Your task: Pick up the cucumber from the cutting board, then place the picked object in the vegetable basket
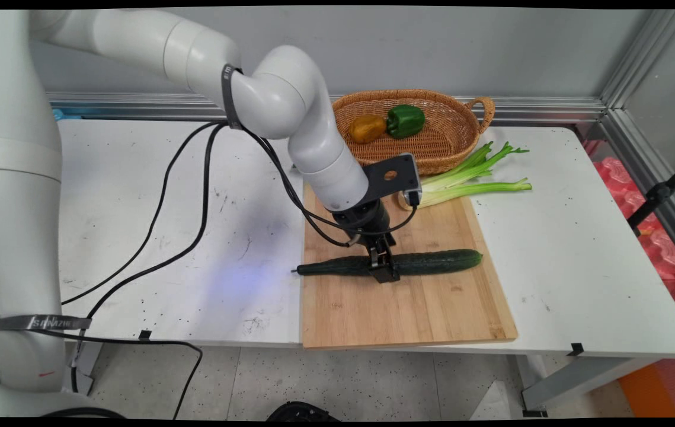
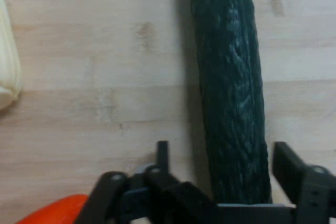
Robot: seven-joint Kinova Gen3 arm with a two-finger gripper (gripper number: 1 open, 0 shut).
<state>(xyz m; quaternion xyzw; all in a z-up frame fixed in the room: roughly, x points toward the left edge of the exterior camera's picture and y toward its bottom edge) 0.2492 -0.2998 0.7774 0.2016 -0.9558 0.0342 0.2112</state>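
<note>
I see my gripper (image 1: 383, 265) down over the cucumber (image 1: 432, 261), jaws apart, one finger (image 2: 163, 156) on either side, the cucumber lying between them on the cutting board (image 1: 408, 308); whether they touch it, I cannot tell.

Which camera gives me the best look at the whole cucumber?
The main view: the cucumber lies full length across the cutting board, gripper over its middle. The hand view shows only one stretch between the fingers.

Cucumber (image 1: 432, 261) on board (image 1: 408, 314); basket (image 1: 450, 139) behind.
</note>
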